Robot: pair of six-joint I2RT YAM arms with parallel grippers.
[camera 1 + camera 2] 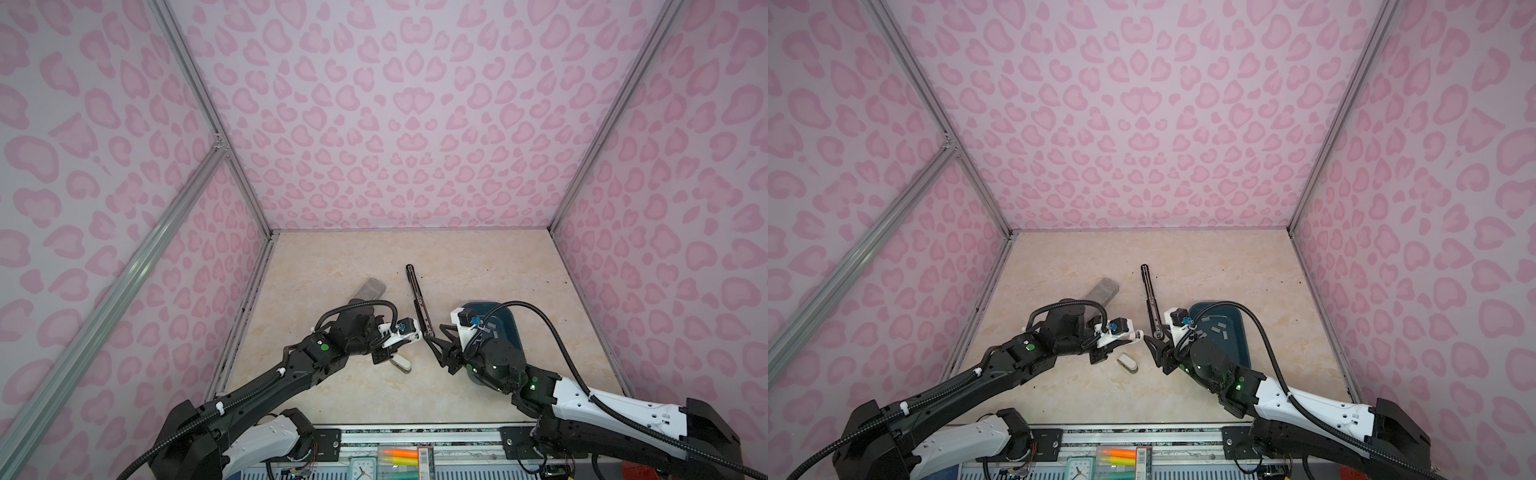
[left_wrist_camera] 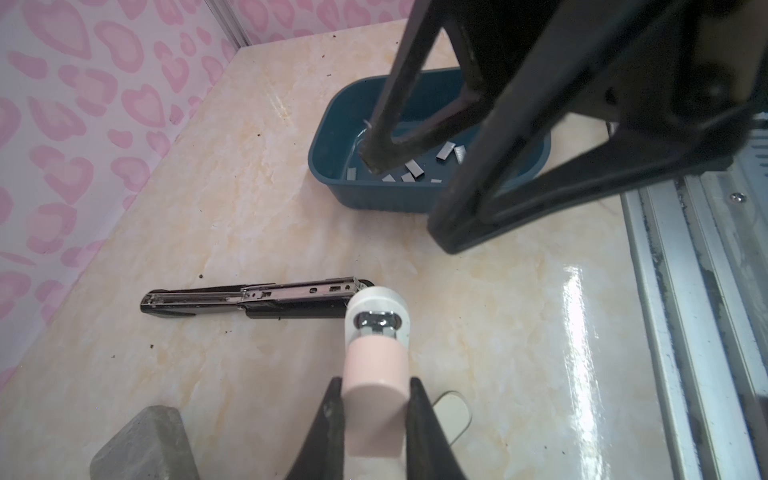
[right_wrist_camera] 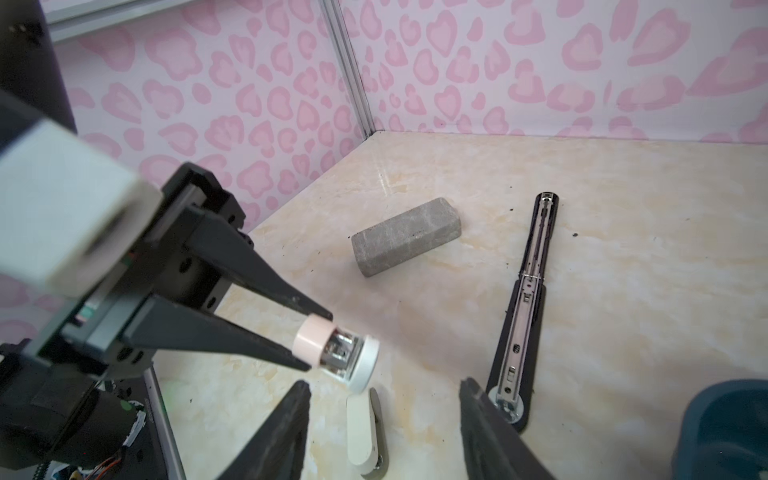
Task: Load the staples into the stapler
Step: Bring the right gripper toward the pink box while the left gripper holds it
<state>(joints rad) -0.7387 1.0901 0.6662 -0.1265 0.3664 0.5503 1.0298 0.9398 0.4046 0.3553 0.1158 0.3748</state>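
staples not yet loaded: strips lying in the tray, stapler lying open

the staples are lying loose on the floor of the dark blue tray, a scatter of small grey strips. none is showing in either hand or on the stapler. the stapler is lying flat on the surface near the tray, swung fully open with its metal channel facing up. as far as the wrist views are showing, that channel is looking bare. so i am judging the opening as done, with the picking, the placing and the closing all left to do.

the right hand is hovering high above the near end of the stapler, its fingers standing apart with nothing between them. the left hand is clamping on a small pink and white cylinder with a chrome part in its middle; i cannot tell what it is for. a cream oval piece is lying on the surface below the two hands, and a grey speckled block is lying farther off.

in both top views the right arm is covering much of the tray, and in the left wrist view the right hand's fingers are crossing in front of it, so i am not counting the strips. the channel is too narrow to say for certain that it is empty
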